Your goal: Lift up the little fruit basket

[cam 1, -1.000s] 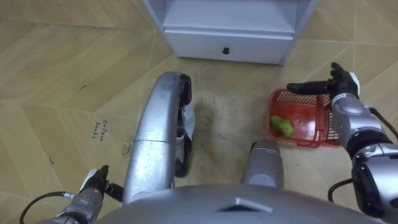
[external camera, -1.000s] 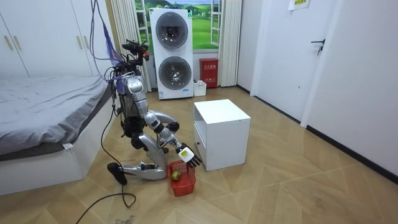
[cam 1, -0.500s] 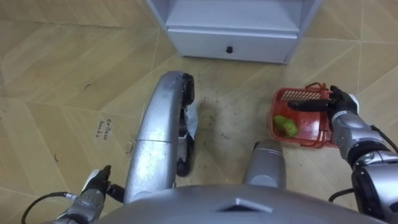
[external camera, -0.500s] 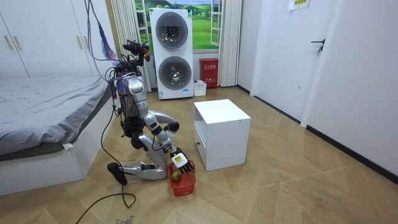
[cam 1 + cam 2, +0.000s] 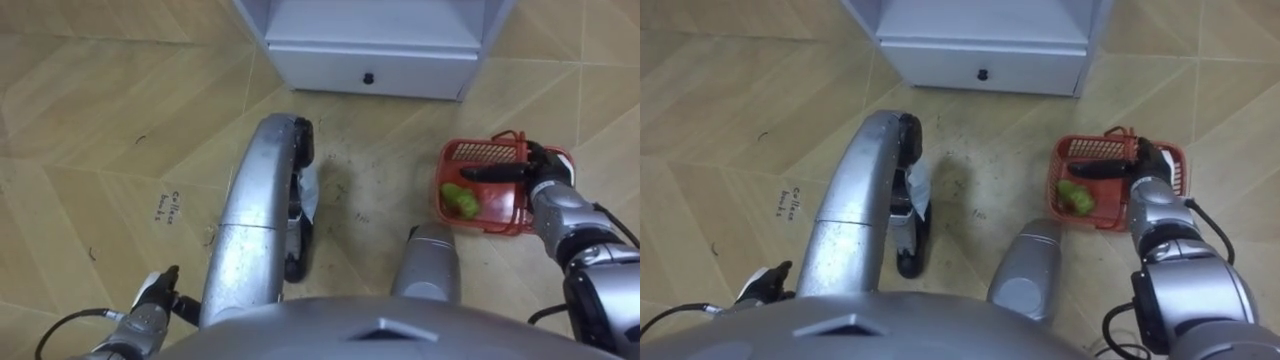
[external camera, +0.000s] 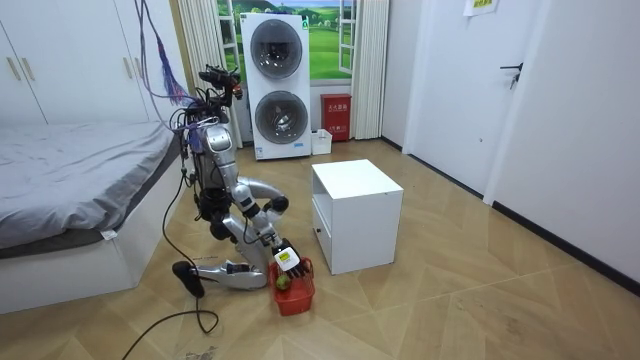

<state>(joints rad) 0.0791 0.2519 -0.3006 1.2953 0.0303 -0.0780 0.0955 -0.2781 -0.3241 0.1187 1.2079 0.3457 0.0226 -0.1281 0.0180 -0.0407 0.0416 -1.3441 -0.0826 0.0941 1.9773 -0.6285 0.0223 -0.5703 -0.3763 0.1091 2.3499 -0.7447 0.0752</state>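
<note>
Red fruit basket [image 5: 480, 153] sits on the floor at the robot's right front, near the white cabinet [image 5: 370, 60]. Right robot hand [image 5: 545, 178] hovers just over it, fingers stretched leftward, gripping nothing. Left robot hand [image 5: 150, 300] is well apart.

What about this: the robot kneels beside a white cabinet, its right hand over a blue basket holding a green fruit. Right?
Not quite: the basket is red, not blue, as the left eye view shows. The rest holds: the robot kneels beside the white cabinet, right hand over the basket, green fruit inside.
</note>
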